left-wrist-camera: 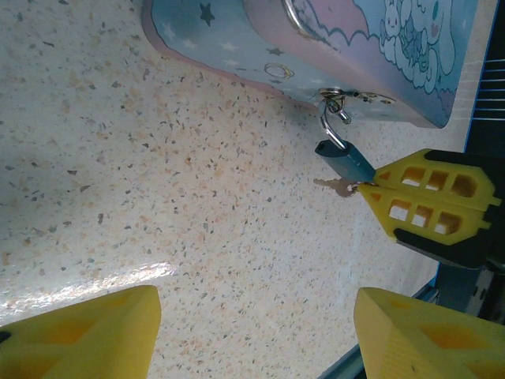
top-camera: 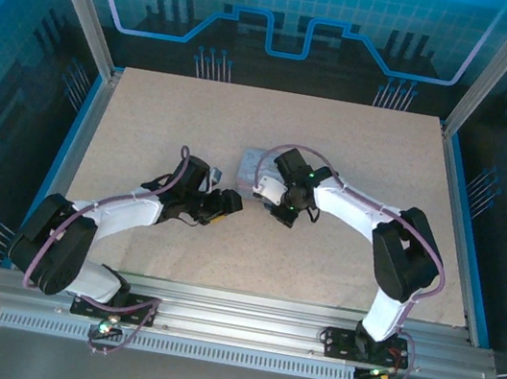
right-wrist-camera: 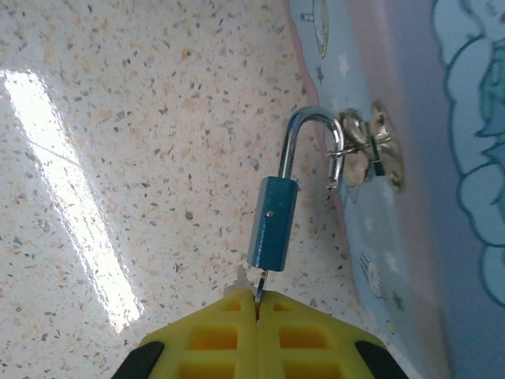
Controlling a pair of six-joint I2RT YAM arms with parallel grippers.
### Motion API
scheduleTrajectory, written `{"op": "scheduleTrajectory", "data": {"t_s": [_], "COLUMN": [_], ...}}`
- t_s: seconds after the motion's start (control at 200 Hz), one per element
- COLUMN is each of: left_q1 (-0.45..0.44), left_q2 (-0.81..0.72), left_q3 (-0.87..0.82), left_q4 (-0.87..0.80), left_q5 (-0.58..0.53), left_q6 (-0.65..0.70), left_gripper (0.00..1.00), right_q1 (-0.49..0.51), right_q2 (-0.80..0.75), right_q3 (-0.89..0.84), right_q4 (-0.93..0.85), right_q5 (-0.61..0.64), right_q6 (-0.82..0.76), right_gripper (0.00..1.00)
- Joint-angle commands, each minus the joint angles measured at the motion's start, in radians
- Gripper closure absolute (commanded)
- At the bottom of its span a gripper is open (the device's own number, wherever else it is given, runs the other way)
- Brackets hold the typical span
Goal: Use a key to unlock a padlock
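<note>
Two grippers are noted: the right gripper [right-wrist-camera: 258, 309] is clamped on the key [right-wrist-camera: 258, 294], its blade seated in the padlock [right-wrist-camera: 272, 225]; the left gripper [left-wrist-camera: 256, 332] is held apart, empty. The turning step is judged done; the padlock's shackle has sprung open. The padlock, blue-grey with a bright shackle, is hung from the tin [right-wrist-camera: 410, 260] near the middle of the table [top-camera: 146, 133].
</note>
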Motion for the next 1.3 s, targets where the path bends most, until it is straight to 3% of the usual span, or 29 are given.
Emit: {"op": "scheduleTrajectory", "data": {"t_s": [0.0,1.296], "left_q1": [0.008,0.009], "left_q2": [-0.014,-0.019], "left_q3": [-0.015,-0.021], "left_q4": [-0.013,-0.018], "left_q5": [0.021,0.021], "left_q6": [0.017,0.011], "left_gripper": [0.33,0.33], "right_q1": [-0.013,0.014], "right_q2": [0.012,0.064], "right_q3": [0.041,0.034], "right_q4": [-0.048,0.046], "right_q5": [-0.032,-0.017], "right_q6": [-0.034,-0.112], "right_gripper": [1.00,1.00]}}
